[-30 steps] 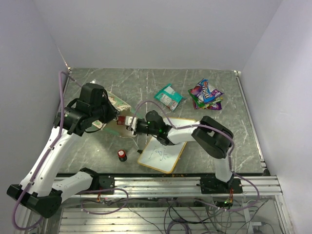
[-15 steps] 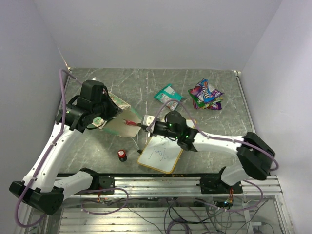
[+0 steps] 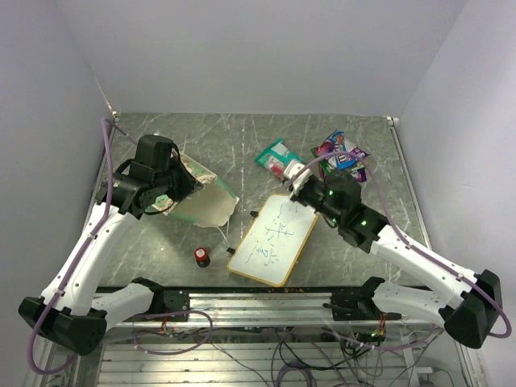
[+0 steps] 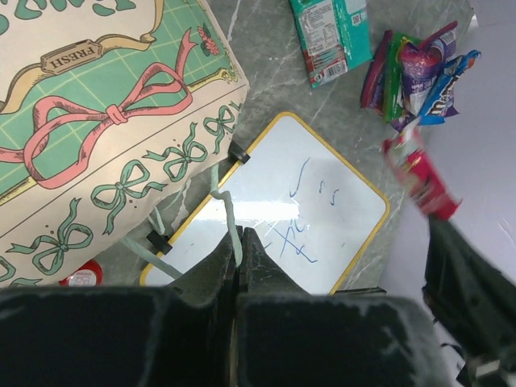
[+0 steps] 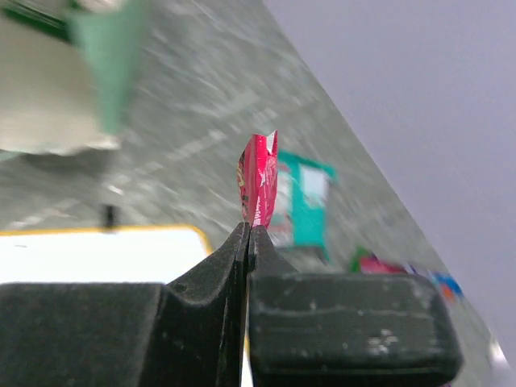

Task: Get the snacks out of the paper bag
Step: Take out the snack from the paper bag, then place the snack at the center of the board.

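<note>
Red packet [image 5: 258, 179] clamped in your right gripper [image 5: 248, 232]: set it among the snacks [image 3: 343, 156] just beyond its tips; left gripper [image 4: 239, 242], pinching the handle [image 4: 230, 211] of the paper bag [image 4: 105, 121], holds steady.

Left arm arched high, left gripper [image 4: 239, 235] jaws pinched together; right arm stretched forward over the counter, right gripper [image 5: 250, 231] jaws clamped tight.

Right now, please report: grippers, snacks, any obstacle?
Left gripper shut on paper bag, by its handle. Right gripper shut on pink-red packet, outside the bag. Whiteboard lies between arms.
</note>
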Robot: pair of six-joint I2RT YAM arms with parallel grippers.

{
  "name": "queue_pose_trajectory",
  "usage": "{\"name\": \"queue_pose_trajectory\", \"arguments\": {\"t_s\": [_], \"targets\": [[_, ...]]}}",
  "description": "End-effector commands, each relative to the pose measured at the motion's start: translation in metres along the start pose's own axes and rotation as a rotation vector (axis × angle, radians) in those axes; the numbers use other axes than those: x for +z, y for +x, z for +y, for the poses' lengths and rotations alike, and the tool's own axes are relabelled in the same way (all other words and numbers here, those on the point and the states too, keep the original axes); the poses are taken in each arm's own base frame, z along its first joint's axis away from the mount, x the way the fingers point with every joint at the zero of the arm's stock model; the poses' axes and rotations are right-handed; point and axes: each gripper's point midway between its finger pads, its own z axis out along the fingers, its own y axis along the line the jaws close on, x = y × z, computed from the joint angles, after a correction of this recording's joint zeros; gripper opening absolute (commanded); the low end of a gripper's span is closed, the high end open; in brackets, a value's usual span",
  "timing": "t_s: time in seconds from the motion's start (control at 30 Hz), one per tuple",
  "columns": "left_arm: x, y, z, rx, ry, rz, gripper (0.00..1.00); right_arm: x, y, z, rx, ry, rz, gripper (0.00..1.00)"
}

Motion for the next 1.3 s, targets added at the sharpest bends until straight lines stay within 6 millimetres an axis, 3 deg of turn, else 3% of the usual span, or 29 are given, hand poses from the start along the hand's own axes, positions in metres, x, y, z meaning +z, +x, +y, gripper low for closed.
{"name": "queue_pose_trajectory", "arguments": {"t_s": [0.0,0.2,0.3,0.63,0.73,0.77,0.87,0.97,1.1,1.17,1.27], "targets": [[-0.001,-0.003,-0.013,0.005,0.061,0.007,0.07,-0.031,0.06,-0.068,0.032,0.255,0.273,0.0],[-0.001,-0.007,-0.025,0.029,0.094,0.024,0.07,-0.077,0.142,-0.108,0.094,0.443,0.545,0.0],[0.0,-0.006,-0.028,0.041,0.103,0.037,0.07,-0.097,0.168,-0.116,0.131,0.485,0.622,0.0],[0.0,0.002,-0.038,0.062,0.16,0.099,0.07,-0.129,0.243,-0.078,0.145,0.477,0.854,0.0],[0.002,0.009,-0.036,0.068,0.165,0.128,0.07,-0.117,0.261,-0.065,0.189,0.454,0.843,0.0],[0.002,0.011,-0.034,0.067,0.163,0.135,0.07,-0.107,0.26,-0.062,0.224,0.426,0.819,0.01],[0.0,0.016,-0.029,0.059,0.162,0.143,0.07,-0.086,0.247,-0.058,0.359,0.394,0.764,0.27],[-0.006,0.016,-0.024,0.071,0.154,0.131,0.07,-0.076,0.22,-0.071,0.382,0.388,0.684,0.37],[-0.014,0.013,-0.02,0.107,0.136,0.117,0.07,-0.052,0.142,-0.089,0.278,0.288,0.384,0.45],[-0.017,0.01,-0.021,0.125,0.134,0.109,0.07,-0.033,0.106,-0.079,0.213,0.193,0.229,0.49],[-0.021,0.004,-0.026,0.138,0.146,0.085,0.07,0.001,0.061,-0.04,0.151,0.047,0.02,0.5]]}}
